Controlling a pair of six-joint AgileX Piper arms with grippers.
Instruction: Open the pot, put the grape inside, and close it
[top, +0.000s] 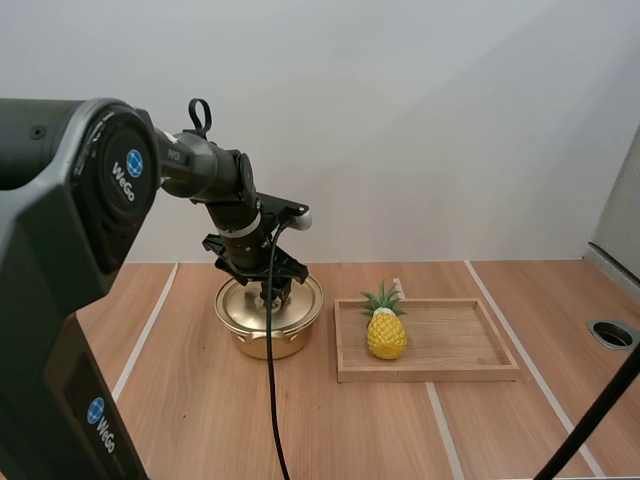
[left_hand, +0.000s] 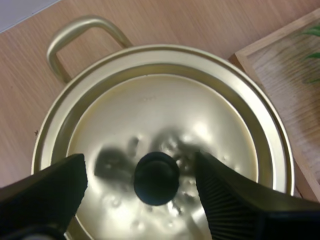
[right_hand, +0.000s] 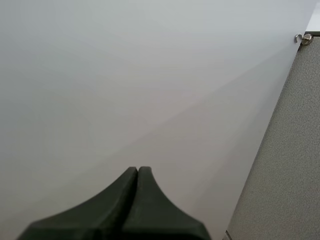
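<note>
**A:** Where's the knob sitting relative to the left fingers?

**B:** The left gripper (left_hand: 139, 172) is hanging straight over the pot (top: 268, 338). Its fingers (left_hand: 47, 192) are standing wide apart with the ribbed faces turned inward. The black knob (left_hand: 156, 178) is sitting between them with a gap showing on both sides, so nothing is pinching it. It's sitting a bit nearer one finger than the other.

**A:** And the right one?

**B:** The right gripper (right_hand: 137, 172) is pointing at a plain wall. Its fingers are lying together as one dark wedge, holding nothing.

**A:** What are the containers holding?

**B:** The gold lid (left_hand: 165, 110) is sitting seated on the pot, so I can't tell what's inside. One loop handle (left_hand: 80, 30) is sticking out past the rim, on the side toward the wall. The pot is sitting toward the far edge of the table (top: 200, 410), left of its middle. The wooden tray (top: 430, 373) is lying just beside the pot, on its right, near but not touching as far as I can see.

**A:** Where's the fruit?

**B:** It's showing as a pineapple (top: 386, 335), not a grape. It's sitting in the tray by the left edge, with green leaves on top.

**A:** Any writing?

**B:** "WeGo" is showing in white beside a blue round logo, on the left arm's big joint (top: 122, 185) and again lower down. The lid has a faint stamped mark that I'm not able to read.
</note>
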